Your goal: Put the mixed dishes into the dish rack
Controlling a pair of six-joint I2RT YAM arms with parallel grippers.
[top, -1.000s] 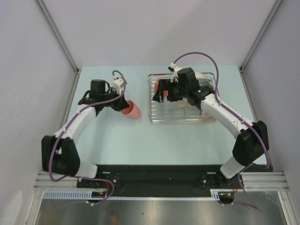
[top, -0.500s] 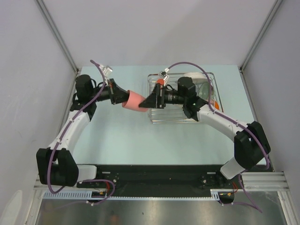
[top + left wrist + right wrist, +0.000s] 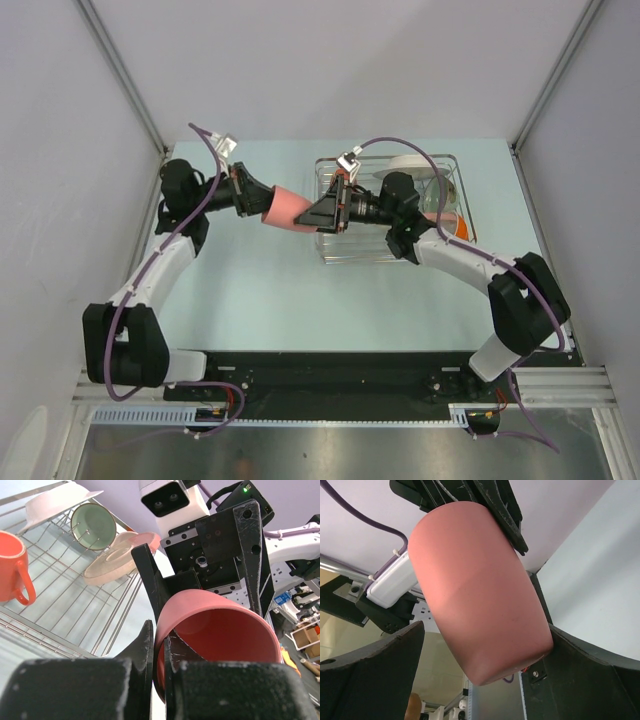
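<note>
The small pink cup (image 3: 285, 208) hangs in the air on its side, just left of the dish rack (image 3: 390, 256). My left gripper (image 3: 262, 200) is shut on its rim (image 3: 159, 640), one finger inside the cup (image 3: 220, 625) and one outside. My right gripper (image 3: 316, 213) is open, and its fingers (image 3: 375, 670) straddle the cup's base (image 3: 480, 595). In the dish rack (image 3: 60, 610) I see an orange mug (image 3: 12, 567), a green bowl (image 3: 93, 526), a cream-and-pink plate (image 3: 117, 557) and a white plate (image 3: 52, 502).
The rack stands at the back right of the pale green table (image 3: 260, 290), with grey walls on the left, the right and behind. Both arms reach over the table's middle, and purple cables loop above them.
My left arm has lifted the pink cup higher. My right gripper has left the rack and come left around the cup's base.
</note>
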